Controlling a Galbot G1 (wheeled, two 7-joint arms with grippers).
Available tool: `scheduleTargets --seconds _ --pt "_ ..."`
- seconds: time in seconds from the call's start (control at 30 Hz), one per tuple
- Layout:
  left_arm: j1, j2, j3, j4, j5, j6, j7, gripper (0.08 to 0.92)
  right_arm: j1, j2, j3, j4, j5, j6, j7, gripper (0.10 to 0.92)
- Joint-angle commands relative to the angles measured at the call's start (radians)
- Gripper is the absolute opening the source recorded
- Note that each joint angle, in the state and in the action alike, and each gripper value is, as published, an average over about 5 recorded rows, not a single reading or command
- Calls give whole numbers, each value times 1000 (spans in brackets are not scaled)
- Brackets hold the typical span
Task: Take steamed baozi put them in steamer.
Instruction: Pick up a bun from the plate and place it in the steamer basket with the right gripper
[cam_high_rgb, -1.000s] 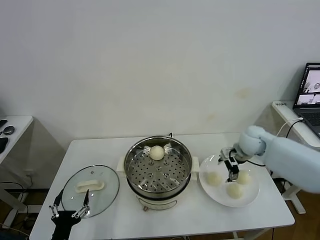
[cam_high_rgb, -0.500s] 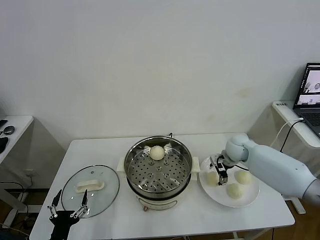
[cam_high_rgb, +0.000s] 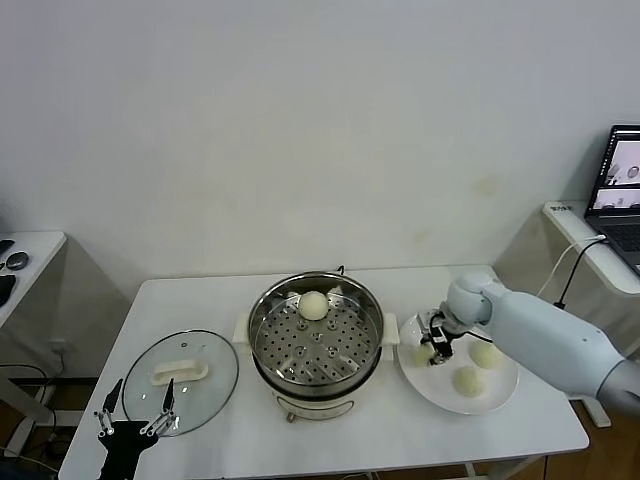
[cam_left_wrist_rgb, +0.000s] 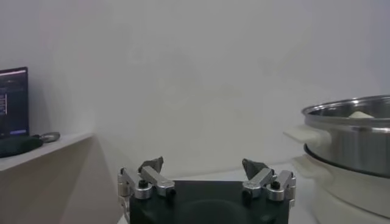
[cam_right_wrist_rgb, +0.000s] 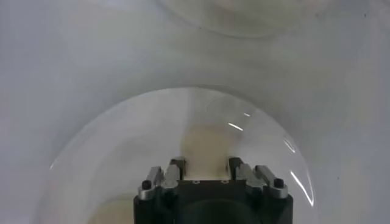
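Right wrist view: right tool (cam_right_wrist_rgb: 206, 163) fingers straddle baozi (cam_right_wrist_rgb: 206, 146) on plate (cam_right_wrist_rgb: 109, 140), clenched on it; left tool (cam_high_rgb: 135, 418) spread wide.

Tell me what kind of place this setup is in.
Probably a lab or office test room, not a home kitchen: a plain white folding table against a bare wall, a laptop on a side desk, and the steamer set out with a plate.

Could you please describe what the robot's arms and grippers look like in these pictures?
The right arm wears a smooth, rounded pale blue-white shell. The right gripper and left gripper have black bodies, silver metal finger brackets with dark screws, and dark finger pads.
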Motion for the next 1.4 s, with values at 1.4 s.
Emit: scheduleTargets --seconds 1.4 --pt "-57 12 -1 9 -5 1 -1 823 542 605 -513 65 792 -500 306 484"
